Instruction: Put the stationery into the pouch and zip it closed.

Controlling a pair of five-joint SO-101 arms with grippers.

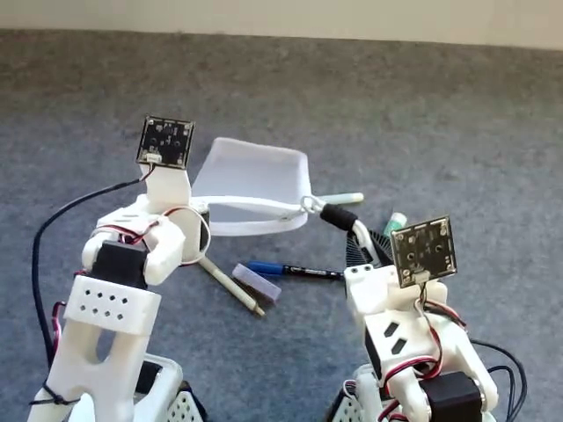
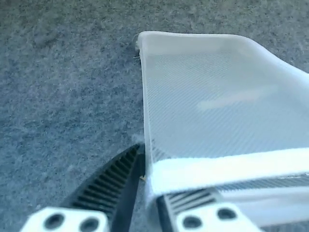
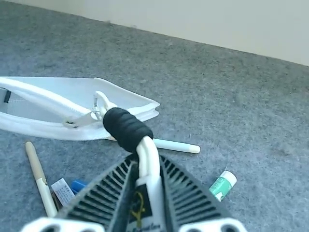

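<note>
A white mesh pouch [image 1: 255,180] lies on the grey carpet, its zipper edge [image 3: 43,96] lifted. My left gripper [image 2: 145,181] is shut on the pouch's corner at the zipper band [image 2: 227,169]. My right gripper [image 3: 145,169] is shut on the white pull cord with a black grip [image 3: 126,128] tied to the zipper slider [image 1: 310,205]. Stationery lies outside the pouch: a beige pen [image 1: 230,283], a blue pen [image 1: 290,270], a grey eraser [image 1: 257,283], a white pen [image 3: 176,146] and a small green-and-white tube [image 3: 222,185].
The carpet [image 1: 440,114] stretches open behind and to the right of the pouch. A pale wall [image 3: 217,24] edges its far side. Both arm bases stand at the near edge, with cables beside them.
</note>
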